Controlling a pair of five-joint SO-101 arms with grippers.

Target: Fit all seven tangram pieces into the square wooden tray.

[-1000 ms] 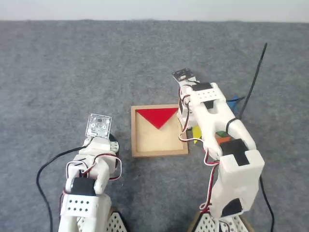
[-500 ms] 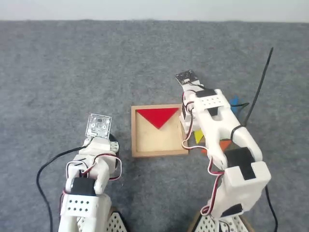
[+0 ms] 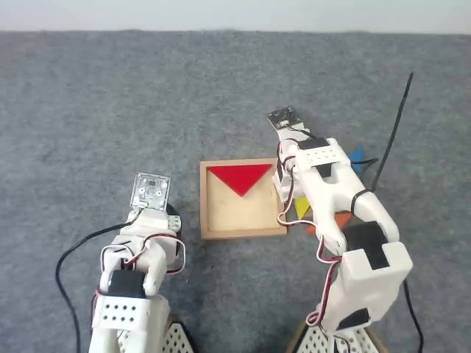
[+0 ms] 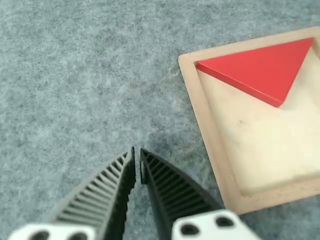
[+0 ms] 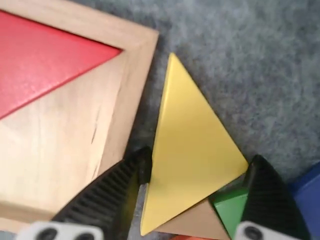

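both claws aimed down, right claw point(image 5: 200, 165) spread astride yellow triangle point(image 5: 187, 130), left claw point(image 4: 137, 154) clenched

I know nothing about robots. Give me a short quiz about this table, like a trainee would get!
1. True or false: the wooden tray already holds two pieces.
2. Which piece does the right tool straddle? A purple square, B yellow triangle, C black circle.
3. Fill in: the left tool is ___ (open or shut).
Key: 1 false, only the red triangle is inside; 2 B; 3 shut.
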